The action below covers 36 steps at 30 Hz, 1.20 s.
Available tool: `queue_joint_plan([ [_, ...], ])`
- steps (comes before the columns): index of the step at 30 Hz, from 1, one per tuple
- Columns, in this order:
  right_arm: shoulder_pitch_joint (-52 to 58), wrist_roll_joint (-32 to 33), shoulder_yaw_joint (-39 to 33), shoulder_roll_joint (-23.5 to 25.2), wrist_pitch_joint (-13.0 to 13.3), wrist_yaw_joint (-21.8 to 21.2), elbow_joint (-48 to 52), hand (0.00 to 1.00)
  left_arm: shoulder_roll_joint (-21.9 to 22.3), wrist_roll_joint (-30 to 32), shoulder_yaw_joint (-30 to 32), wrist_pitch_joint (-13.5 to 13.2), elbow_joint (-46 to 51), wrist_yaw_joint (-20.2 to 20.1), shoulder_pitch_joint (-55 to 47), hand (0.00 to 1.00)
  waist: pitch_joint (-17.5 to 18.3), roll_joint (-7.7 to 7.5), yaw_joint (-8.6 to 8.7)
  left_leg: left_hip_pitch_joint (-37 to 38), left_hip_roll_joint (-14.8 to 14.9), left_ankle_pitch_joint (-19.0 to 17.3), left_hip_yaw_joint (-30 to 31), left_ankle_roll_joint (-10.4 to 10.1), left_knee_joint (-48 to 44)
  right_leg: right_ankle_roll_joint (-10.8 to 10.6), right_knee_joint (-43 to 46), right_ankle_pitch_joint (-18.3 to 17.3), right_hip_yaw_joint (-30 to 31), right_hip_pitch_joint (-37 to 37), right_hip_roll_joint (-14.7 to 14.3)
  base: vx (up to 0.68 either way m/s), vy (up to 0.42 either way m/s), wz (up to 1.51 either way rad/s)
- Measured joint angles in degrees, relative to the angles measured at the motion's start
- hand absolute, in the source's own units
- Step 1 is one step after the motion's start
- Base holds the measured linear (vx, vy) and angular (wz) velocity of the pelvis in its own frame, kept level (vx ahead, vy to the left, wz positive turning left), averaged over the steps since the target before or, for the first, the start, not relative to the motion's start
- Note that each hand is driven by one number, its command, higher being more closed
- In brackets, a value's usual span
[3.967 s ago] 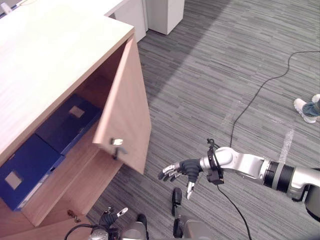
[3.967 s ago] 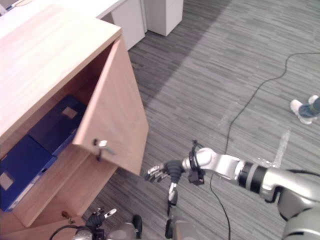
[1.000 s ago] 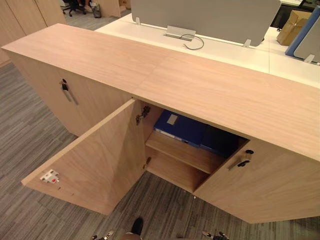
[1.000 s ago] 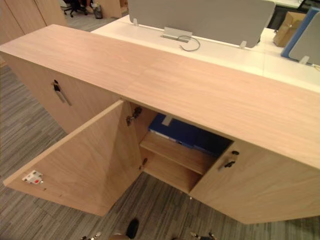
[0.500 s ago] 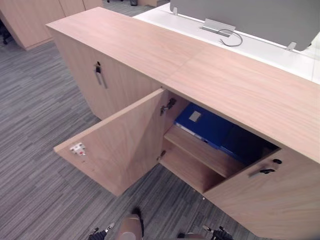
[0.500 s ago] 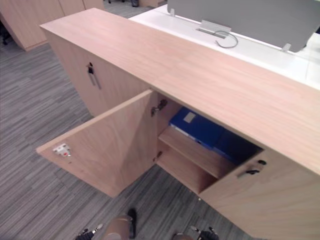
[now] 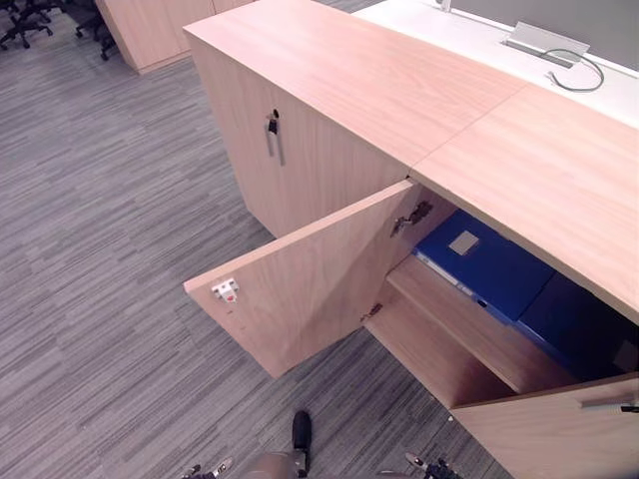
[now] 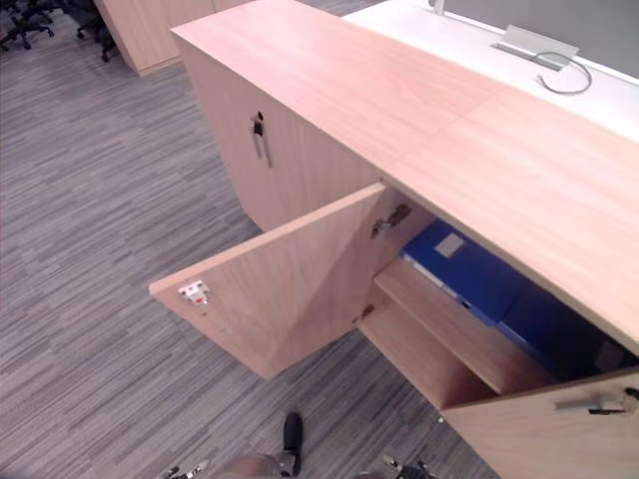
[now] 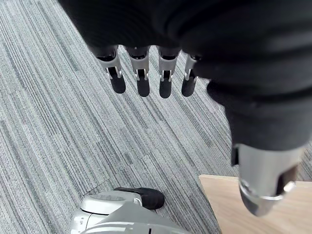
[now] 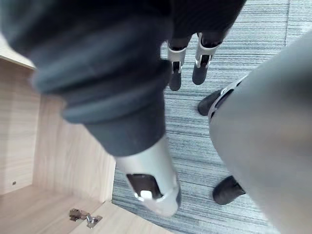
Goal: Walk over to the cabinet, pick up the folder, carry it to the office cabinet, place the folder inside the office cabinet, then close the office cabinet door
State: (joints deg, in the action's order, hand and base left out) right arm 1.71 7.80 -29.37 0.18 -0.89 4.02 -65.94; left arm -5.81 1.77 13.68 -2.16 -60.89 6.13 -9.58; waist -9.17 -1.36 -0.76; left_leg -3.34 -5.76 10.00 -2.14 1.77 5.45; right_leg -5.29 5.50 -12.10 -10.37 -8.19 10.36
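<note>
left hand (image 9: pixel 142 80): fingers straight and hanging over the carpet (image 9: pixel 58 136), thumb apart, nothing held. right hand (image 10: pixel 202 63): fingers loose and pointing down at the floor, also empty.

risks, as i judge them:
- the left door (image 7: pixel 310 279) stands swung wide out toward me, its free edge over the carpet. a push that lands near the hinge (image 7: pixel 414 212) would do little. a push that is too hard would slam the door.
- the right door (image 7: pixel 559 434) stands ajar on the near right, handle (image 7: pixel 604 404) facing out. it hides part of the opening, so a reach inside could knock against it.
- if the folder's near edge overhangs the shelf (image 7: pixel 459 319), a closing door would catch on it. i cannot tell whether it does.
- my hands hang low and close to my body, so an arm swung up could clip the bottom edge of either door.

folder (image 7: pixel 479 261): blue, flat, a pale label on its top face. it lies on the upper shelf inside the cabinet (image 7: pixel 399 90), just right of the hinge. a second, darker blue folder (image 7: pixel 569 319) lies beside it further right, in shadow. i cannot tell which of the two is the one assigned. both doors are open, so i judge that closing remains.
</note>
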Motion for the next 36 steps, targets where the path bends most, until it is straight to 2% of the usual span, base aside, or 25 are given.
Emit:
queue_joint_plan([
  [7, -0.31, 0.00, 2.43, -1.24, 0.04, -0.03, -1.22, 0.00, -0.19, 0.05, -0.36, -0.01, -1.14, 0.00, 0.01, 0.00, -0.38, 0.00, 0.04, 1.35, 0.94, 0.07, 0.39, -1.07, -0.06, 0.27, -0.11, -0.15, -0.34, -1.60, -1.27, -0.03, -0.047, 0.01],
  [10, -0.33, 0.01, 1.67, -1.90, 0.03, -0.01, -1.30, 0.00, -0.38, -1.07, 0.61, -0.01, -0.83, 0.03, 0.21, 0.00, -0.70, -0.29, 0.57, -1.14, 1.23, 0.82, -0.22, -1.65, -1.89, 0.20, 1.15, -0.10, -2.21, -0.53, -0.66, -0.06, 0.008, 0.24],
  [11, -0.34, 0.03, 1.11, -2.15, 0.00, 0.02, -1.32, 0.00, -0.20, -2.27, 1.26, -0.02, -0.28, 0.03, 0.25, 0.00, -0.84, -0.44, 0.61, -2.88, 1.24, 0.68, -1.30, -1.71, -3.50, 0.15, 1.84, -0.05, -2.60, 0.49, -0.31, -0.08, 0.049, 0.23],
  [12, -0.34, 0.05, -0.46, -2.18, -0.04, 0.06, -1.32, 0.00, -0.03, -3.87, 2.28, -0.09, -0.19, 0.02, 0.35, 0.00, -1.03, -0.62, 0.43, -4.07, 1.64, -1.30, -3.56, -2.05, -5.21, 0.06, 2.35, 0.06, -2.80, 1.15, -0.05, -0.09, 0.114, 0.13],
  [13, -0.31, 0.16, -2.99, -1.72, -0.04, 0.23, -1.27, 0.00, 0.02, -6.01, 4.31, -0.02, 0.57, 0.00, 0.44, 0.00, -1.77, -1.82, 0.71, -6.51, 3.59, -7.24, -10.29, -0.59, -13.46, 0.06, 3.54, 0.10, -3.70, 1.14, 1.76, -0.07, 0.121, -0.06],
  [14, -0.23, 0.19, -3.80, -1.76, -0.08, 0.30, -1.25, 0.00, 0.02, -6.83, 4.96, 0.00, 1.25, 0.02, 0.25, 0.00, -2.10, -2.43, 0.65, -7.35, 4.81, -9.93, -12.14, -0.19, -18.59, 0.04, 4.43, 0.11, -3.91, 1.34, 2.85, -0.05, 0.121, -0.21],
  [15, 0.11, 0.25, -5.06, -1.89, -0.09, 0.39, -0.95, 0.00, 0.16, -7.59, 5.57, 0.00, 2.44, 0.05, -0.18, 0.00, -2.20, -2.88, 0.70, -8.32, 7.57, -12.61, -14.04, -0.35, -25.97, -0.10, 5.94, 0.12, -4.14, 1.62, 4.20, 0.03, 0.091, -0.47],
  [16, 1.07, 0.26, -5.27, -2.50, -0.05, 0.47, 0.20, 0.00, 0.56, -8.79, 5.63, -0.07, 4.74, 0.18, -0.76, 0.00, -1.77, -2.26, 1.01, -8.67, 12.52, -14.28, -14.07, -0.95, -32.30, -0.23, 7.85, 0.12, -4.16, 2.71, 5.08, 0.10, 0.231, -0.54],
  [17, 2.13, 0.26, -5.30, -3.20, 0.01, 0.52, 1.31, 0.00, 1.00, -9.75, 5.80, -0.32, 7.20, 0.52, -0.67, 0.00, -1.09, -0.98, 1.44, -8.76, 15.84, -14.69, -11.13, -4.13, -31.70, -1.33, 9.29, 0.20, -3.90, 4.20, 5.22, 0.10, 0.287, -0.44],
  [18, 2.21, 0.26, -5.50, -3.73, -0.03, 0.56, 1.47, 0.00, 1.01, -10.21, 5.77, -0.56, 8.47, 0.60, -0.09, 0.00, -0.76, -0.34, 1.55, -8.64, 14.25, -14.95, -9.09, -5.48, -29.42, -2.12, 9.74, 0.28, -3.44, 5.48, 5.53, 0.06, 0.361, 0.18],
  [19, 2.69, 0.68, -5.68, -3.88, -0.30, 0.63, 0.63, 0.00, 0.81, -11.18, 5.00, -1.42, 12.15, 0.90, 2.85, 0.00, -0.38, -0.43, 3.15, -8.70, 10.81, -13.23, -7.19, -5.70, -22.26, -2.85, 8.74, -0.20, -3.42, 8.10, 6.14, -0.06, 0.213, 0.54],
  [20, 2.82, 1.09, -5.84, -3.93, -0.49, 0.69, -0.04, 0.00, 0.38, -11.46, 4.22, -1.94, 13.09, 1.08, 4.15, 0.00, -0.51, -0.54, 3.61, -8.62, 9.42, -11.04, -6.36, -5.27, -19.39, -2.72, 7.43, -0.10, -3.42, 8.35, 5.69, -0.12, 0.124, 0.96],
  [21, 3.10, 2.18, -7.59, -3.98, -0.72, 0.75, -0.85, 0.00, -0.11, -11.61, 3.07, -2.40, 14.76, 1.29, 5.73, 0.00, -0.37, 0.02, 4.78, -7.75, 7.18, -7.82, -4.84, -4.48, -14.30, -2.29, 5.05, 0.94, -2.91, 7.98, 5.00, -0.14, 0.040, 0.74],
  [23, 3.30, 2.42, -8.10, -3.88, -0.93, 0.73, -1.13, 0.00, -0.56, -11.45, 1.24, -2.50, 16.68, 1.49, 6.32, 0.00, -0.27, 1.52, 4.40, -3.63, 5.65, -3.14, -5.53, -4.12, -5.50, -3.30, 4.41, 3.27, -2.39, 8.31, 5.92, -0.09, 0.112, 0.12],
  [25, 3.27, 2.41, -8.03, -3.82, -0.97, 0.74, -1.05, 0.00, -1.27, -11.23, -0.18, -2.41, 16.71, 1.67, 6.52, 0.00, 0.01, 2.54, 4.54, -1.06, 5.22, -0.52, -6.23, -4.18, -0.05, -4.20, 3.53, 3.88, -1.81, 8.39, 5.89, -0.09, 0.092, -0.27],
  [27, 3.67, 2.39, -7.55, -4.08, -1.21, 1.07, -0.70, 0.00, -1.37, -9.88, -2.53, -2.22, 17.30, 1.90, 7.09, 0.00, 0.00, 4.58, 5.03, -1.28, 5.53, -0.16, -7.32, -4.15, 0.00, -4.72, 2.23, 4.75, -0.82, 8.72, 5.66, -0.15, 0.043, -0.33],
  [28, 4.19, 2.36, -6.50, -4.03, -1.24, 1.18, -0.50, 0.00, -1.38, -8.94, -3.60, -2.11, 18.31, 2.03, 7.19, 0.00, 0.30, 5.02, 5.41, -1.10, 5.82, -0.05, -8.07, -4.04, 0.01, -4.87, 1.67, 5.07, -0.01, 8.78, 5.36, -0.14, 0.024, -0.39],
  [36, 4.97, 2.13, -1.96, -3.84, -1.39, 1.20, 0.94, 0.00, -3.70, -2.01, -12.46, -2.06, 27.10, 2.99, 13.95, 0.00, 0.34, 4.60, 6.15, -0.14, 7.97, -0.51, -12.50, -4.18, 0.03, -4.01, -0.87, 5.99, 4.73, 9.24, 2.99, -0.07, -0.008, -0.31],
])
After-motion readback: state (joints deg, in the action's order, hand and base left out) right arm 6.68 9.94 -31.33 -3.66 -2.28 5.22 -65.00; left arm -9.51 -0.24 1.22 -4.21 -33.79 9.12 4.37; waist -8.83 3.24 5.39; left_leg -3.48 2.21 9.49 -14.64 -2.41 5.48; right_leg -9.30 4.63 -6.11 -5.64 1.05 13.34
